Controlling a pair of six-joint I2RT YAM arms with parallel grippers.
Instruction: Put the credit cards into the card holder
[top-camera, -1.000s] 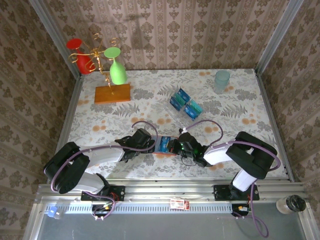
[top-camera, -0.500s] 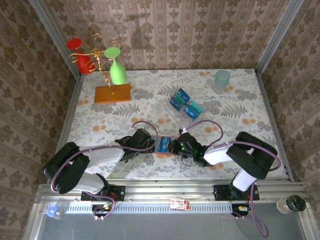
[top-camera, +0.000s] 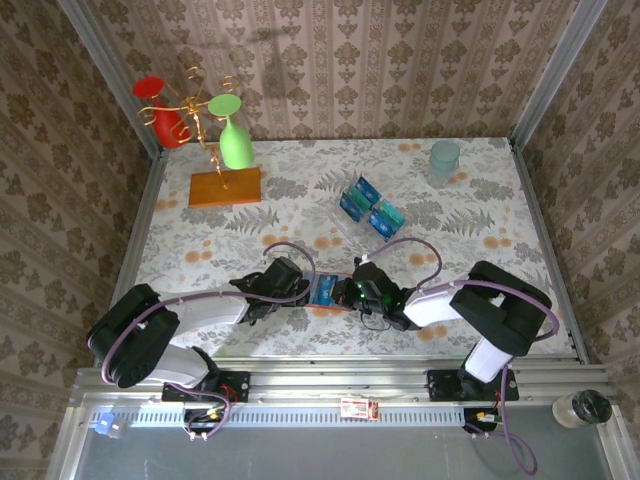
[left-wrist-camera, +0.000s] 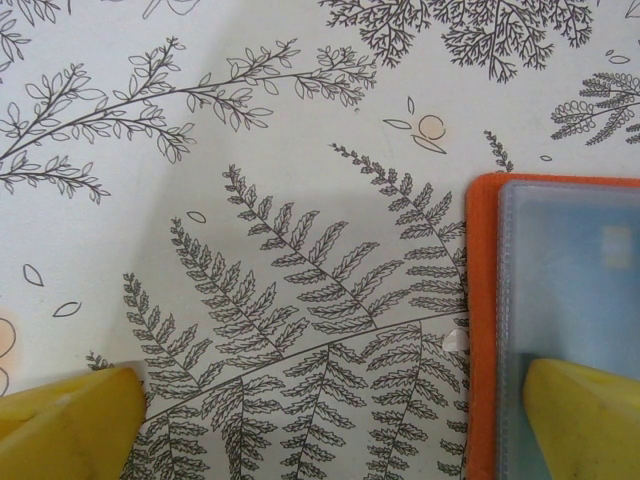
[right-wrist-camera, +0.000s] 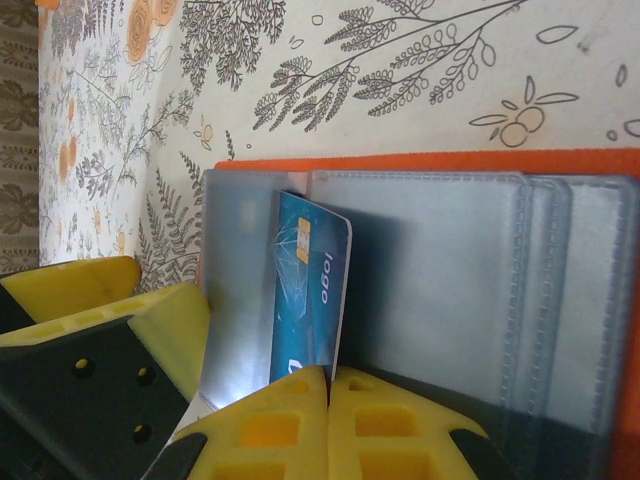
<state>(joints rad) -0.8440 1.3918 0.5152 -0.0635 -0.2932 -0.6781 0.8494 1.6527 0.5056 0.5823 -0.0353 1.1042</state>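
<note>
Card holder open by bench near edge; we see right jaws clenched on teal credit card, left jaws released wide, both arms low, converging.

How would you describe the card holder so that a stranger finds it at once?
On the flowered table, look near its front edge, where the left gripper and right gripper meet. The card holder lies open between them. Its orange-red cover and clear pockets set it apart from the clear tray of blue cards farther back.
</note>
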